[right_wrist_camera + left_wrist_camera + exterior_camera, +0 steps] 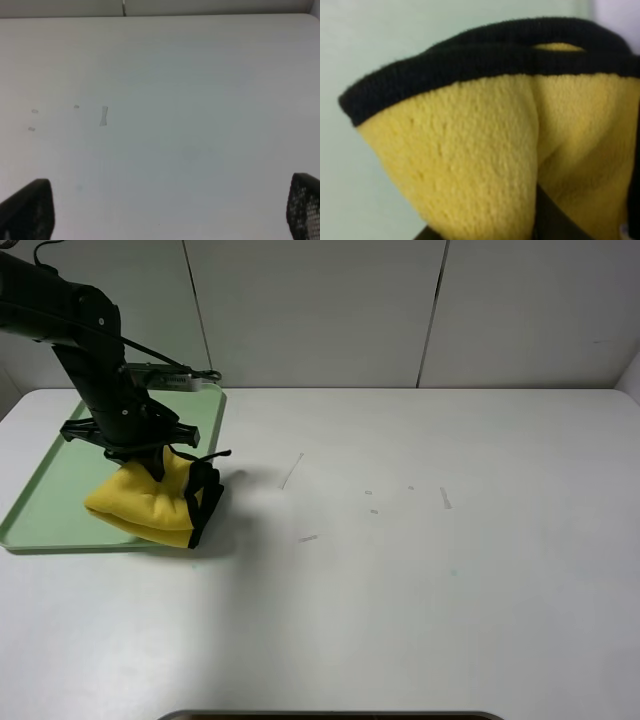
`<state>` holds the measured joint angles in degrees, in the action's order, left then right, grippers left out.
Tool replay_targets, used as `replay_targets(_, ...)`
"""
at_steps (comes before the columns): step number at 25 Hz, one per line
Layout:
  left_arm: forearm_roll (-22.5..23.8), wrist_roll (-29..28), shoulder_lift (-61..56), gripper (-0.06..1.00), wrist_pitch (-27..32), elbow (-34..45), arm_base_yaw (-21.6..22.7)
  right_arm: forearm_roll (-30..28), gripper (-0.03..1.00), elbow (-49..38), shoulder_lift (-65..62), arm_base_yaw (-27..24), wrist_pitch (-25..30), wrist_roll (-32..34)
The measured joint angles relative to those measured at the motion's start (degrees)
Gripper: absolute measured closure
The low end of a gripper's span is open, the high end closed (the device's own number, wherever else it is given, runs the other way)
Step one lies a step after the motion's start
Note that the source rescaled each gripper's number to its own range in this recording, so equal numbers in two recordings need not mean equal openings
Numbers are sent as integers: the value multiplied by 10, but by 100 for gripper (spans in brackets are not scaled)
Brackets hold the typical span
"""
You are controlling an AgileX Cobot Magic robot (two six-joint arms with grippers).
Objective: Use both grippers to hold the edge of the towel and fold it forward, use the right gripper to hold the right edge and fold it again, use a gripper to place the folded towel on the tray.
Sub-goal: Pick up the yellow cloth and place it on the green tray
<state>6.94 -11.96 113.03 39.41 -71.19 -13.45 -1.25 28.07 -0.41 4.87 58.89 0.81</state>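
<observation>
The yellow towel [150, 502], folded into a bundle with black binding showing on its right side, hangs from my left gripper [155, 462], which is shut on its top. The bundle sits over the near right corner of the pale-green tray [60, 480] and overlaps the rim there; I cannot tell whether it rests on it. In the left wrist view the towel [485, 150] fills the picture, with the tray [370, 40] behind it. My right gripper [167, 200] is open over bare white table, with only its two black fingertips [30, 205] showing. It is out of the exterior high view.
Small clear scraps and marks lie on the white table [400, 590]: one right of the towel [291, 471] and others mid-table [445, 498]. The same marks appear in the right wrist view [103, 116]. A white panelled wall stands behind the table's far edge.
</observation>
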Motion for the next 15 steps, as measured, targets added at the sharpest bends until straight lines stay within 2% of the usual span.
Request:
replay_targets(4,28,2,0,79,-51,0,38,0,-3,0,0,0,0,0)
replay_targets(9,37,7,13,79,-123,0,81,0,-3,0,0,0,0,0)
replay_targets(15,39,9,36,79,-172,0,98,0,-3,0,0,0,0,0)
